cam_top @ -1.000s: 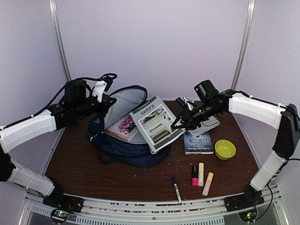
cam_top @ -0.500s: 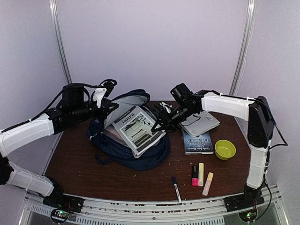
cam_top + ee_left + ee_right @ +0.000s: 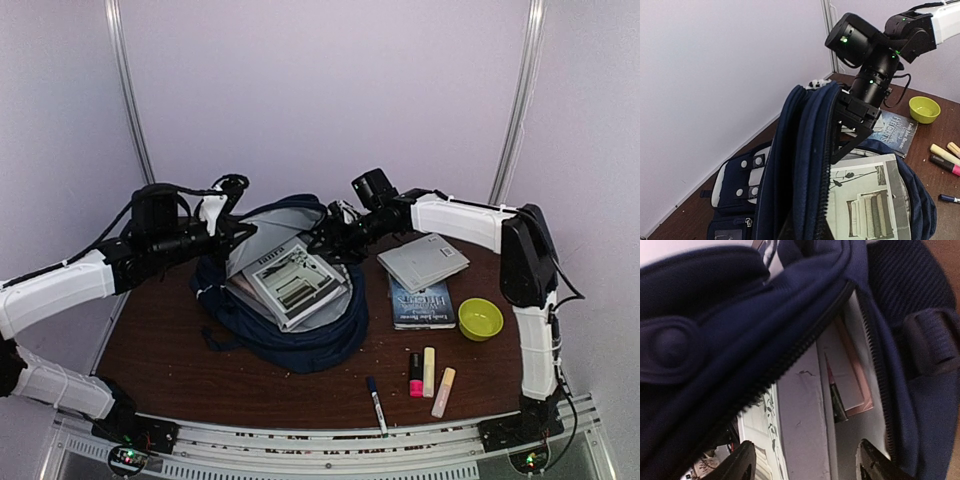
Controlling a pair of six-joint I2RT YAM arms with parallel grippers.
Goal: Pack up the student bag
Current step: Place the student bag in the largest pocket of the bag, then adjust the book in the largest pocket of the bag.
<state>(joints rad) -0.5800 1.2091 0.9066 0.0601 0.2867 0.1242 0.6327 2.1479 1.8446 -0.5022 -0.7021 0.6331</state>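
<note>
The right gripper (image 3: 807,462) has just opened wide and empty, leaving the magazine (image 3: 295,285) inside the student bag (image 3: 300,345), whose flap the left gripper (image 3: 228,228) grips tightly, so this item seems packed.

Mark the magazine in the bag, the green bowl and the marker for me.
magazine (image 3: 297,287): top external view, middle of its cover.
green bowl (image 3: 480,318): top external view, its hollow.
marker (image 3: 377,406): top external view, mid barrel.

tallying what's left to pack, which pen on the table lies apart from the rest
The blue-capped marker: it lies alone, left of the pink highlighter, yellow highlighter and peach highlighter, which sit side by side.
</note>
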